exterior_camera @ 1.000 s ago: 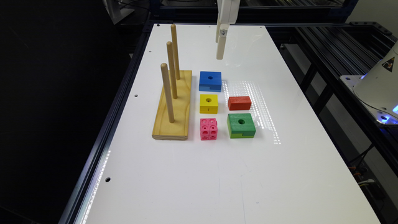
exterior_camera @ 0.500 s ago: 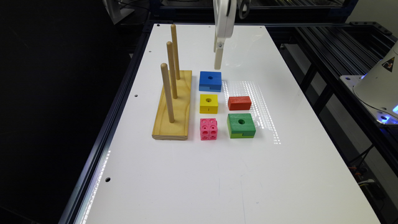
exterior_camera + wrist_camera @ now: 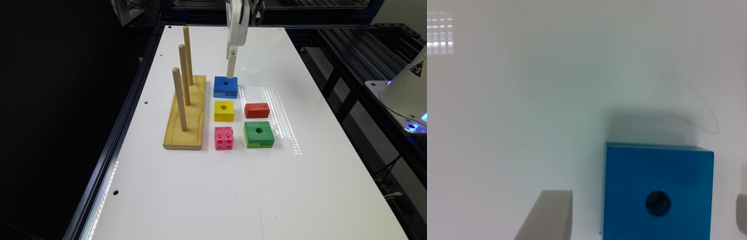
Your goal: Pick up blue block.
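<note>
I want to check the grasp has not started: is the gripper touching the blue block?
Apart. In the wrist view, white table shows between the finger and the side of the blue block, so the gripper straddles it without contact.

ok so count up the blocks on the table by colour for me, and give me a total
blue block: 1
yellow block: 1
red block: 1
green block: 1
pink block: 1
Total: 5 blocks
</note>
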Controlling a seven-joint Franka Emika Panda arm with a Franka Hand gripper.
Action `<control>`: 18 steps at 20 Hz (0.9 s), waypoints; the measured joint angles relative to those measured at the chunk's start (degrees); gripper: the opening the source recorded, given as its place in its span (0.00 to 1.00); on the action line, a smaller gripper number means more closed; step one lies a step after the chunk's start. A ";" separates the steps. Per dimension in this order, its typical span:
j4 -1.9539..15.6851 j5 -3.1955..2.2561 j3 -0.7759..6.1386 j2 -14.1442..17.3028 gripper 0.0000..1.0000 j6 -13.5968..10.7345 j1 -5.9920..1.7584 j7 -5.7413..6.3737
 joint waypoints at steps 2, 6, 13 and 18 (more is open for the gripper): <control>0.25 0.00 0.07 0.14 1.00 0.00 0.00 0.00; 0.35 0.00 0.10 0.15 1.00 0.00 0.00 0.00; 0.51 0.00 0.12 2.24 1.00 1.21 0.00 0.00; 1.49 0.00 0.20 4.68 1.00 2.65 0.02 0.00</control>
